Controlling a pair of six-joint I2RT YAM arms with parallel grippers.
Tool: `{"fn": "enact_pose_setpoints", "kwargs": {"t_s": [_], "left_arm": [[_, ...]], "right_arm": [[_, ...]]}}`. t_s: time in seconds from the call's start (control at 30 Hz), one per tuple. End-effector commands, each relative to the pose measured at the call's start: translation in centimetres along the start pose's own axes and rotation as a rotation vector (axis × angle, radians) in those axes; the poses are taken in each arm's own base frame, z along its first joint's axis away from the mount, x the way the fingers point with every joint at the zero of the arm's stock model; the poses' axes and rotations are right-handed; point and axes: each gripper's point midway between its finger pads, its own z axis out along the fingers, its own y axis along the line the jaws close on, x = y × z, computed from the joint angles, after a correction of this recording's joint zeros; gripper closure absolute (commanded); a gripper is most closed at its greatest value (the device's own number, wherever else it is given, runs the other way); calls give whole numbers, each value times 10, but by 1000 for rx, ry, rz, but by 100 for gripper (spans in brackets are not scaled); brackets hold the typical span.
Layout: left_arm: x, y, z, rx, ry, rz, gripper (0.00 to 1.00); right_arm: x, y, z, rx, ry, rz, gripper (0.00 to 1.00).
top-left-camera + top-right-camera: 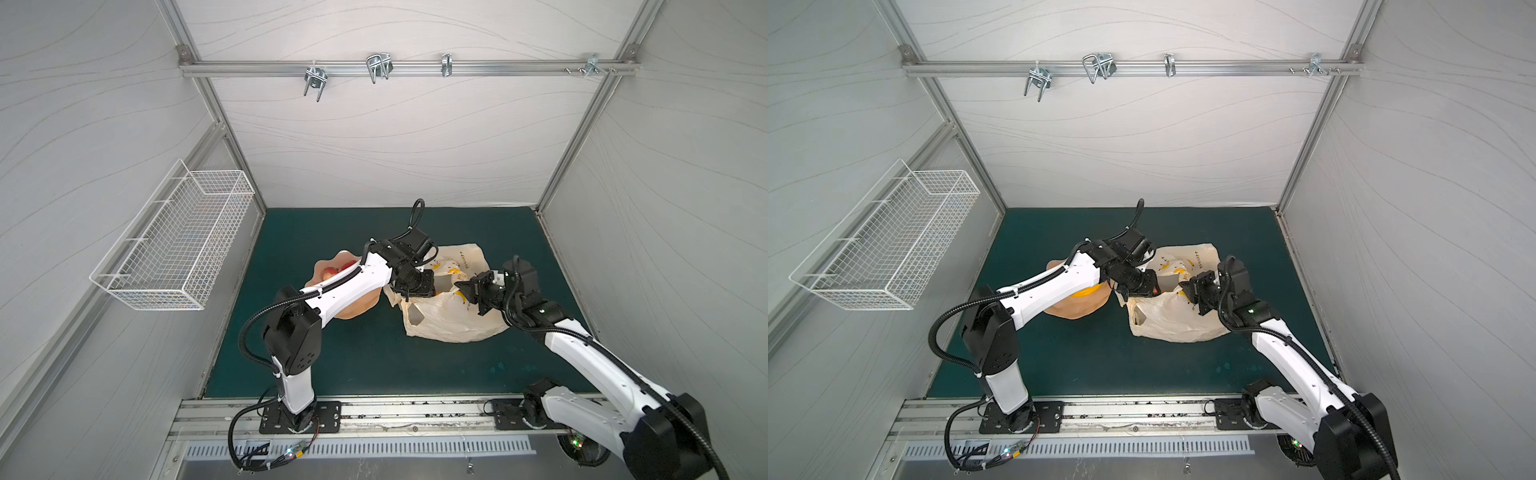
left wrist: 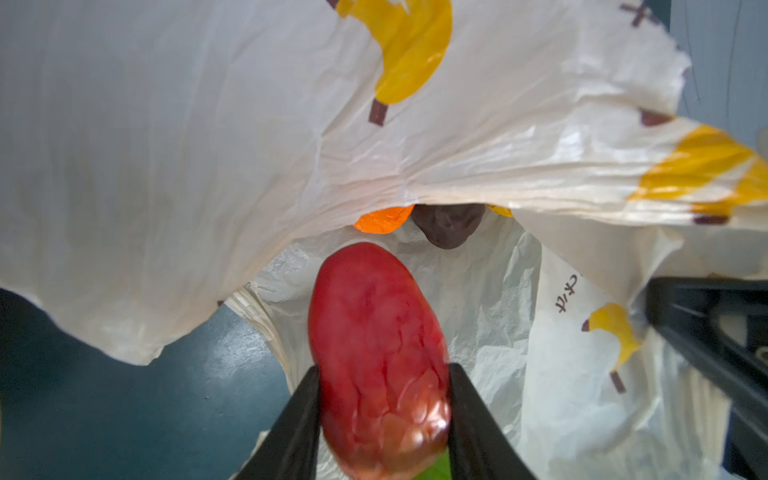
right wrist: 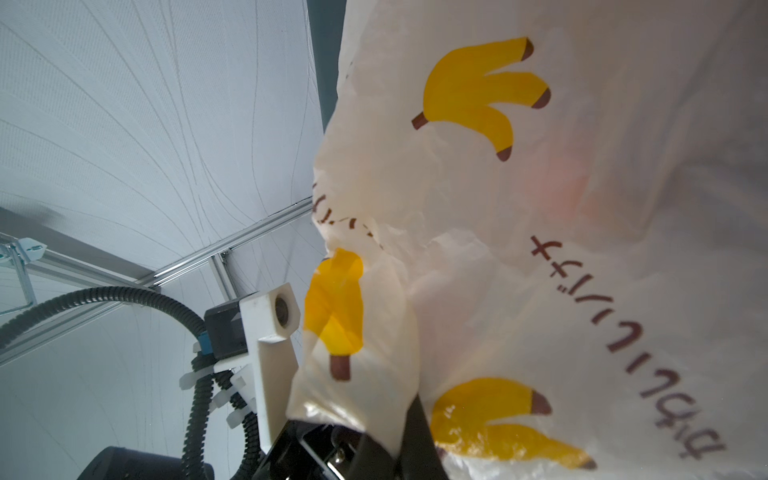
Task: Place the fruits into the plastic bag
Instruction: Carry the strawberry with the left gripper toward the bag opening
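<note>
The plastic bag (image 1: 453,320) lies on the green mat (image 1: 332,365), a little right of the centre, with its mouth turned to the left. The left gripper (image 2: 384,374) is at this mouth. Its 2 fingers (image 2: 299,424) are partly open and they press the oval red fruit (image 2: 374,332) from both sides, so the fruit is held just in front of the opening, above the bag's lower layer. Deeper inside the bag, the orange (image 2: 382,220) and the dark purple piece (image 2: 446,226) lie side by side under the upper layer.

The right gripper (image 1: 460,286) comes from the right side. Its jaws are closed completely on a fold of the bag's upper layer and hold it lifted.

Left of the bag stands the peach-pink dish (image 1: 353,311), mostly hidden under the left arm. A red fruit (image 1: 328,272) shows in it in a top view, and a yellow fruit (image 1: 1084,292) as well. A white wire basket (image 1: 178,245) hangs on the left wall.
</note>
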Motion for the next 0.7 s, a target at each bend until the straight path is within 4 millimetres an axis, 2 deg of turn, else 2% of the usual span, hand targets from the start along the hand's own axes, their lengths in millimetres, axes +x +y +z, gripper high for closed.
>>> {"fn": "enact_pose_setpoints", "kwargs": {"t_s": [0.0,0.3,0.5,0.67], "left_arm": [[1,-12,8,68,11,-27,89],[23,-13,22,120,48,-66,91],[30,-19,30,117,74,-36,91],[29,-23,35,113,85,-18,92]], "right_arm": [[1,14,-7,-45,-21,8,100],[-2,22,-6,-81,-33,15,100],[-2,26,-6,-96,-40,18,100],[-1,29,-6,-102,-46,12,100]]}}
